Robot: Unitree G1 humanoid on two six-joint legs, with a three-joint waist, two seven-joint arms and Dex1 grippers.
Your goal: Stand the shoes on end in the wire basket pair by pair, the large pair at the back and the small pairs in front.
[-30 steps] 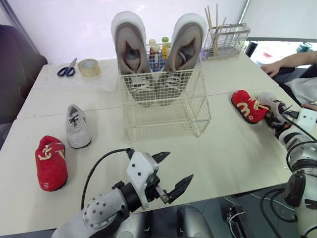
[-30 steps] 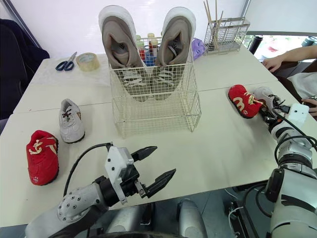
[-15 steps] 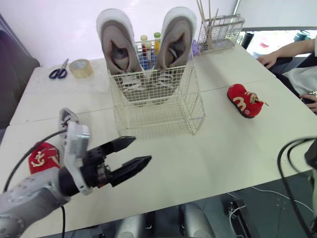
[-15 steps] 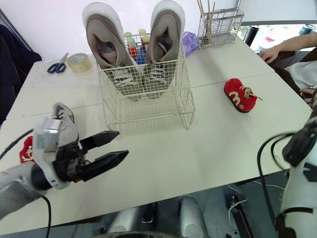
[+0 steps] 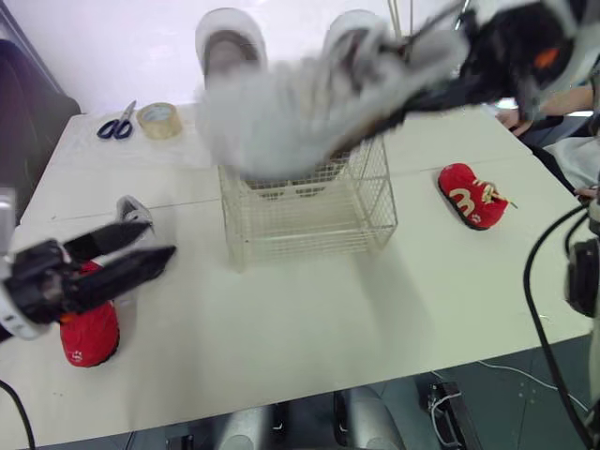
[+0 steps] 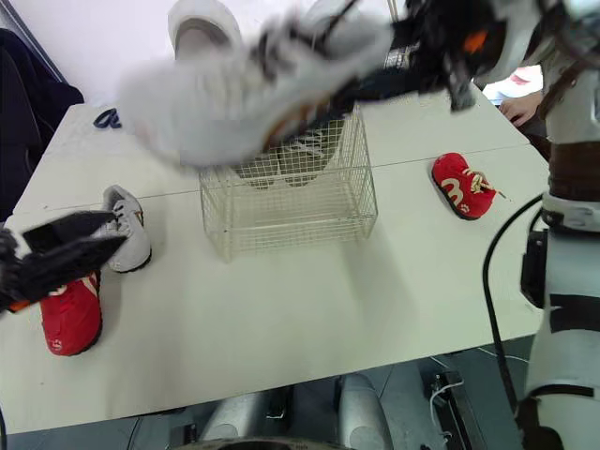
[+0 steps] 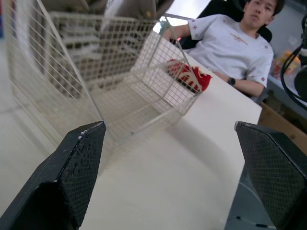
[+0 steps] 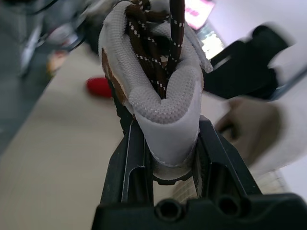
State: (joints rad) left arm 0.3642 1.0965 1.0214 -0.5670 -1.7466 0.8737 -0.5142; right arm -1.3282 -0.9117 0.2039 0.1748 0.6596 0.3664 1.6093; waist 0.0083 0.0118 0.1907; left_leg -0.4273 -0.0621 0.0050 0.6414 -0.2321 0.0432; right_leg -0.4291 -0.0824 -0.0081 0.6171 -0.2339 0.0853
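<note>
While your right tool (image 8: 171, 139) is clamped on a laced shoe (image 8: 163, 103), grey with brown laces and one end squeezed between the fingers, the shoe itself is up in the air. It's a smeary blur across the top of the basket (image 5: 309, 211) in the head views, so I can't tell how it's tilted. The big pair (image 5: 225, 47) stands on end at the back of the basket, toes down, and the front part looks empty through the wire.

Your left tool (image 5: 150, 242) is spread wide with nothing in it, well up over the left side of the counter (image 5: 309, 319). It's clear of the small grey shoe (image 6: 131, 244) and the left red shoe (image 6: 70, 314), both lying flat.

The right red shoe (image 5: 473, 197) lies on the counter to the right of the basket, well apart from it. Scissors (image 5: 114, 128) and tape (image 5: 157, 119) sit at the far left corner. A person (image 7: 230, 43) sits at the counter's right end.
</note>
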